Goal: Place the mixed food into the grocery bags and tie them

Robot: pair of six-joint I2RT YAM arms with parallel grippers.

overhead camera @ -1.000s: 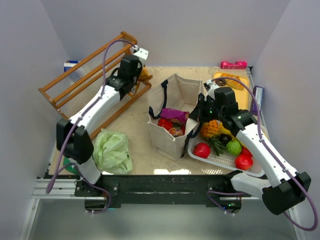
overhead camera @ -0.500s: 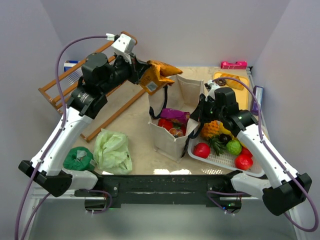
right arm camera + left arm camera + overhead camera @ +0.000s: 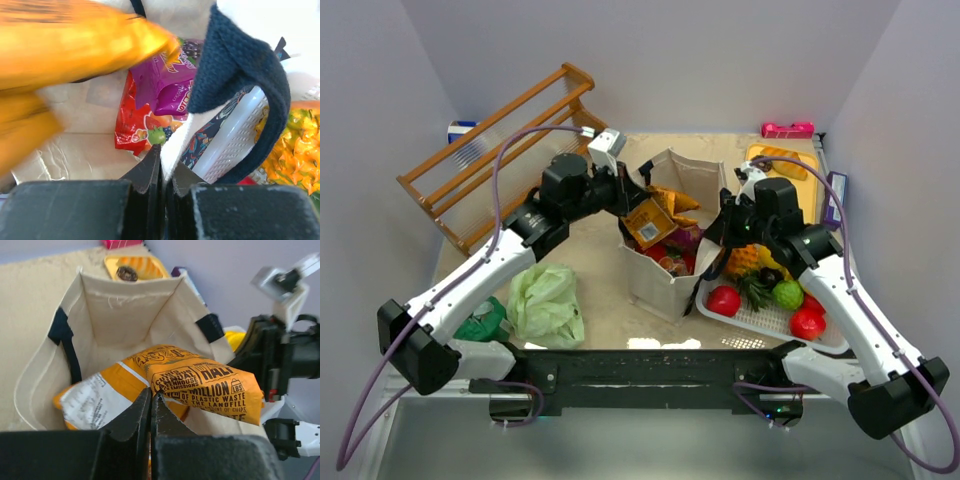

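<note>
Snack packet point(image 3: 200, 385), orange-yellow: edge pinched in L gripper point(image 3: 151, 396), jaws clamped; carried from above 11 o'clock rim, now at mouth of canvas tote point(image 3: 655, 285). R gripper point(image 3: 162, 155) clamped on tote rim, 3 o'clock, keeping it open. Release prob. next; green plastic bag point(image 3: 545, 305), 8 o'clock, crumpled, untied.
</note>
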